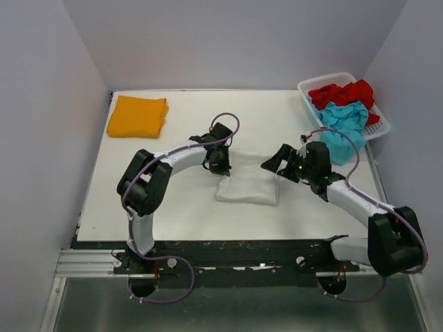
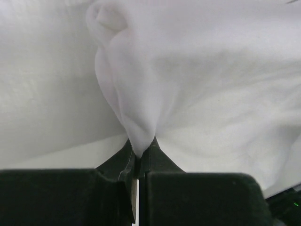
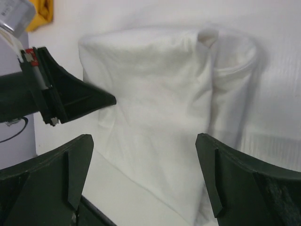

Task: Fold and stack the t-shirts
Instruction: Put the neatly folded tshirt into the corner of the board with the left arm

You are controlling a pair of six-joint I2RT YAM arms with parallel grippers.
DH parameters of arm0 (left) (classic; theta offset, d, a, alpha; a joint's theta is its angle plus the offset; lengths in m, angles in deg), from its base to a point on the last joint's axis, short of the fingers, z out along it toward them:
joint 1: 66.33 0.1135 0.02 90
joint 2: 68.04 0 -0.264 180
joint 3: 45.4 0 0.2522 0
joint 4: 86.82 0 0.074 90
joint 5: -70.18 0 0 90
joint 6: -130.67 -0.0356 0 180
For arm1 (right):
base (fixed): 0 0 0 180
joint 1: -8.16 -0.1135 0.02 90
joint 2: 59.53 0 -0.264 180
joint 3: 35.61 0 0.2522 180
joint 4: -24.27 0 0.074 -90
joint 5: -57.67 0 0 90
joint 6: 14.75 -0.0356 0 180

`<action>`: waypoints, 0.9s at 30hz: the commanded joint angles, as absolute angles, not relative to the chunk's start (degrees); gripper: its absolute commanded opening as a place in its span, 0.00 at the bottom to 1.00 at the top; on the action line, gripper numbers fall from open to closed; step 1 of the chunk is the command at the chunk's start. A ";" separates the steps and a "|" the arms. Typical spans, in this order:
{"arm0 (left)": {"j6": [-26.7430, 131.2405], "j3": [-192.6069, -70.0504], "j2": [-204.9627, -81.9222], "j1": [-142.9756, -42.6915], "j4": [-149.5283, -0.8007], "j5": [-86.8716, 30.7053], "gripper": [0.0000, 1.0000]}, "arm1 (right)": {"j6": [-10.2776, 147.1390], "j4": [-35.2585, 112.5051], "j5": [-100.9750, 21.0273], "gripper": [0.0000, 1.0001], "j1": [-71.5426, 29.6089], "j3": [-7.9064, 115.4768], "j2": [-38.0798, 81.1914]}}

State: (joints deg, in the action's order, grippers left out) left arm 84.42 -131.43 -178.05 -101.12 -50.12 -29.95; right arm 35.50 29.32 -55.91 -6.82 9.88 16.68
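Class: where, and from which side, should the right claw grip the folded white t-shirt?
Far-right corner of the white t-shirt, from the right: it lies flat, folded; the left claw pinches its left edge; the open right claw faces that side.

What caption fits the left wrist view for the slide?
Left gripper shut on a pinched fold of the white t-shirt, the cloth bunching into a ridge at its closed jaws.

White counter (image 1: 173, 207): folded orange-yellow t-shirt (image 1: 138, 116) at ten o'clock, white t-shirt (image 1: 248, 187) near centre, lattice basket (image 1: 324, 79) at two o'clock, its teal t-shirt (image 1: 342, 131) possibly spilling onto the counter
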 commanded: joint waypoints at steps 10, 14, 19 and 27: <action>50.26 -149.27 -176.03 -92.21 -35.57 -4.17 0.00 | 37.57 38.56 -20.09 1.00 -6.59 5.58 -10.48; 44.07 -157.25 -180.02 -86.30 -33.97 -2.68 0.00 | 39.82 38.58 -18.39 1.00 -6.60 5.15 -12.46; 31.50 -164.93 -184.09 -81.18 -35.82 -0.64 0.00 | 40.94 38.60 -15.65 1.00 -6.62 4.56 -11.74; 22.85 -173.14 -186.36 -75.13 -36.34 2.04 0.00 | 42.01 38.59 -13.27 1.00 -6.61 5.16 -7.69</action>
